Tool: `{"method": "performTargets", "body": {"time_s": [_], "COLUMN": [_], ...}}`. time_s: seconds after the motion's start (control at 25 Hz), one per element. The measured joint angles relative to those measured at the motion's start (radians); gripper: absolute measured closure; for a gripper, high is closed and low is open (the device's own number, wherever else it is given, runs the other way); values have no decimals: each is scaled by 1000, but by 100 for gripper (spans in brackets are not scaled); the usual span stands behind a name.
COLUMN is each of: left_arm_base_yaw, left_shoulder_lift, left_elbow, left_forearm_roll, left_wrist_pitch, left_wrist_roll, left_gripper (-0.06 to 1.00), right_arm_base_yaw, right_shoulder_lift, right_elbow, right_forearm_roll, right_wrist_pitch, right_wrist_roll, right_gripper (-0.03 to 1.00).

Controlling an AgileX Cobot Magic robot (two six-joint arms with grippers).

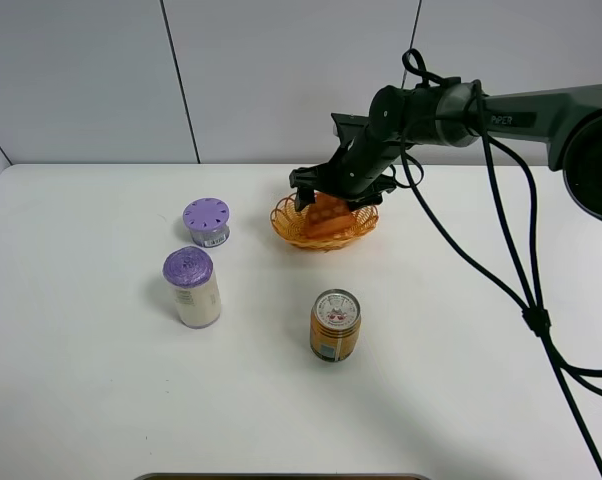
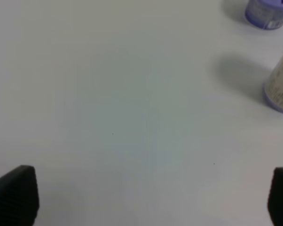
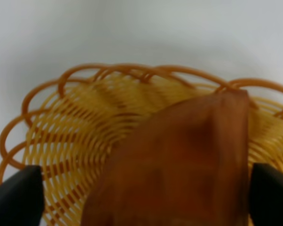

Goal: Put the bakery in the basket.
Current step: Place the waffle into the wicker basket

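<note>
The bakery (image 1: 326, 215), an orange-brown waffle wedge, lies in the orange-yellow wicker basket (image 1: 287, 226) at the back middle of the table. My right gripper (image 1: 333, 200) hangs over the basket with a finger on each side of the wedge. In the right wrist view the bakery (image 3: 179, 160) rests on the basket weave (image 3: 71, 122). The right gripper (image 3: 144, 197) is open wide there, with a gap between one finger and the wedge. My left gripper (image 2: 146, 197) is open and empty over bare table. It is out of view in the high camera.
A gold can (image 1: 335, 325) stands in front of the basket. A white bottle with a purple lid (image 1: 192, 288) and a small purple jar (image 1: 207, 221) stand to the left. They also show in the left wrist view: bottle (image 2: 280, 80), jar (image 2: 268, 12).
</note>
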Motion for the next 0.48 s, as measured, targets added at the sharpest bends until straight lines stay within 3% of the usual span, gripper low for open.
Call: {"method": "performTargets", "body": {"time_s": [0.28,0.48], "left_arm_base_yaw": [0,0], "left_shoulder_lift": [0,0], "left_elbow": [0,0], "left_forearm_roll": [0,0], "left_wrist_pitch": [0,0], "left_wrist_roll": [0,0], "left_gripper": [-5,-5], "right_arm_base_yaw": [0,0], "right_shoulder_lift": [0,-28], "right_elbow": [0,0], "right_forearm_roll": [0,-15], "right_wrist_pitch": [21,103], "right_wrist_roll": [0,0], "right_gripper": [7,6]}}
